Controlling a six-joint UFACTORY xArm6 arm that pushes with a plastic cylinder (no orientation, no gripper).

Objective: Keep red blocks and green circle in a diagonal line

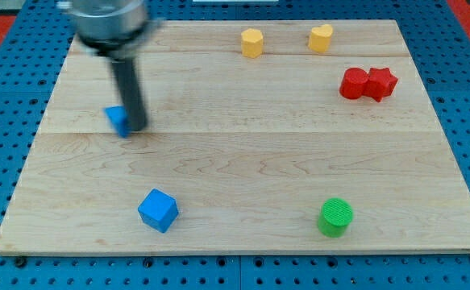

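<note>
Nearest you, at the near edge of the desk (243,173), sit a blue cube (158,210) on the left and the green circle (334,217) on the right, well apart from each other.

Your arm carries no gripper, so there is nothing to open or close: it ends in a dark rod whose lower end, my tip (138,126), rests on the desk at the far left. The tip is touching or just beside a small blue block (118,120), which pokes out on the rod's left; its shape is partly hidden.

Moving outward, two red blocks sit at the far right, touching each other: a rounded red block (353,84) and a red star (381,83). They lie far beyond the green circle, slightly to its right.

Along the far edge you see a yellow block (252,43) and a yellow heart (321,38), near each other but apart.
</note>
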